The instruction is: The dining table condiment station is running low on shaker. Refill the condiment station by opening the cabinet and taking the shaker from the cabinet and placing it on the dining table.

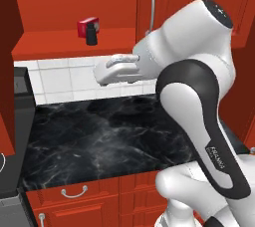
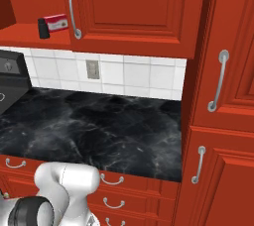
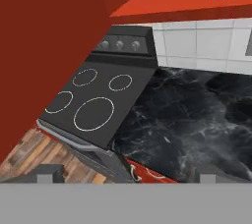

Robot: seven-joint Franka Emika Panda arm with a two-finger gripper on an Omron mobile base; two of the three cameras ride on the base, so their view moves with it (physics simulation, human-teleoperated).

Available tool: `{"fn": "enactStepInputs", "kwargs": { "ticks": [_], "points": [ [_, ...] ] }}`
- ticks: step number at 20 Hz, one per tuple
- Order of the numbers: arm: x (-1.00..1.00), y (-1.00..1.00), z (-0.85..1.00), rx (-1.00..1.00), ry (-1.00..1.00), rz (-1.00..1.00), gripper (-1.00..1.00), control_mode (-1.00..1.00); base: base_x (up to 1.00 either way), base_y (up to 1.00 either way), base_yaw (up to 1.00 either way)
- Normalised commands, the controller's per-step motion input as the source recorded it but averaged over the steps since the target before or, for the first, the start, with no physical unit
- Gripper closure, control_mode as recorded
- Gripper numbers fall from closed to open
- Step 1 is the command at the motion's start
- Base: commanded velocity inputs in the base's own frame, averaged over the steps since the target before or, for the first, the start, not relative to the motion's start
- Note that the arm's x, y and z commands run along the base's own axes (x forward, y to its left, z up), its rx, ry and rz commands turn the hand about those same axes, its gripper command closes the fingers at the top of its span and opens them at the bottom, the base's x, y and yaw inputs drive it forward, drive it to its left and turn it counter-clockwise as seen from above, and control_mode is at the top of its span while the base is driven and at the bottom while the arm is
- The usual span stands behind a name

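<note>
You are facing a red kitchen: a black marble worktop (image 2: 99, 126) backed by white tiles (image 2: 134, 76), with low red drawers (image 2: 111, 180) below it and a black stove (image 3: 96, 102) off to the left. An outlet plate (image 2: 92, 69) sits in the tiles.

Above the worktop, the left part of the cabinet (image 2: 134, 12) already stands open, so you can see its red shelf (image 1: 69, 39). On that shelf sits the shaker (image 1: 88, 29), a small dark body with a red boxy part beside or behind it; from here you cannot tell whether those are one thing or two. The neighbouring door with the long silver bar handle (image 2: 73, 9) looks closed.

So, as a judgement: the opening step appears done, at least for the part that holds the shaker. Picking it up is not yet done, and the carry to the dining table is all still ahead.

The arm (image 1: 199, 101) reaches up and to the left, its hand near the tiles just under the shelf, well short of the shaker. The gripper (image 3: 125, 179) shows as two small tips at the bottom of the hand view, set wide apart with nothing between them, so you can take it as released and empty.

For writing, the dark band on the arm carries a small white "FRANKA" mark (image 1: 217, 157); the smaller line under it is too fine to read. The red box shows pale marks that you cannot make out.
</note>
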Motion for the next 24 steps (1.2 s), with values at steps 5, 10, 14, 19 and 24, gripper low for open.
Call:
{"fn": "enactStepInputs", "kwargs": {
  "ticks": [5, 10, 14, 19, 24],
  "points": [
    [0.01, -0.61, 0.0, 0.0, -0.13, -0.08, -1.0, -1.0, 0.0, 0.0, 0.0],
    [0.19, -0.25, 0.08, -0.04, -0.01, -0.1, -1.0, -1.0, 0.0, 0.0, 0.0],
    [0.3, -0.13, 0.17, -0.06, -0.01, -0.09, -1.0, -1.0, 0.0, 0.0, 0.0],
    [0.29, -0.06, 0.24, -0.09, 0.0, -0.11, -1.0, -1.0, 0.0, 0.0, 0.0],
    [0.25, -0.01, 0.05, -0.06, 0.0, -0.12, -1.0, -1.0, 0.0, 0.0, 0.0]
  ]
}}
